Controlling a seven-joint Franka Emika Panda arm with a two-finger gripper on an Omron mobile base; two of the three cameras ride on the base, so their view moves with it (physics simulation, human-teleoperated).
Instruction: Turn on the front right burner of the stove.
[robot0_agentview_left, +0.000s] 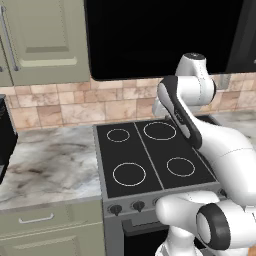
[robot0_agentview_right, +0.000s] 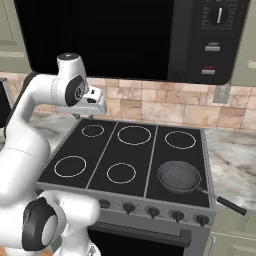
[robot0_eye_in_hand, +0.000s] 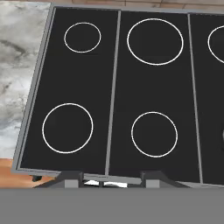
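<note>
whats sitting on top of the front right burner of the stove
A dark round pan with a long handle sits on the front right burner of the stove, covering it; no ring outline is visible under the pan.

A home kitchen is shown. A black glass stove (robot0_agentview_right: 125, 155) w/ white rings and a row of knobs (robot0_agentview_right: 152, 211) is set into a marbled worktop (robot0_agentview_left: 47, 160). A tan tile wall (robot0_agentview_left: 65, 102) is seen behind it. A black microwave (robot0_agentview_right: 150, 35) w/ a dial is hung above the stove. Pale green cupboards (robot0_agentview_left: 42, 40) are seen up top & drawers (robot0_agentview_left: 37, 220) below. A dark pan (robot0_agentview_right: 179, 177) is sat on the stove.
</note>
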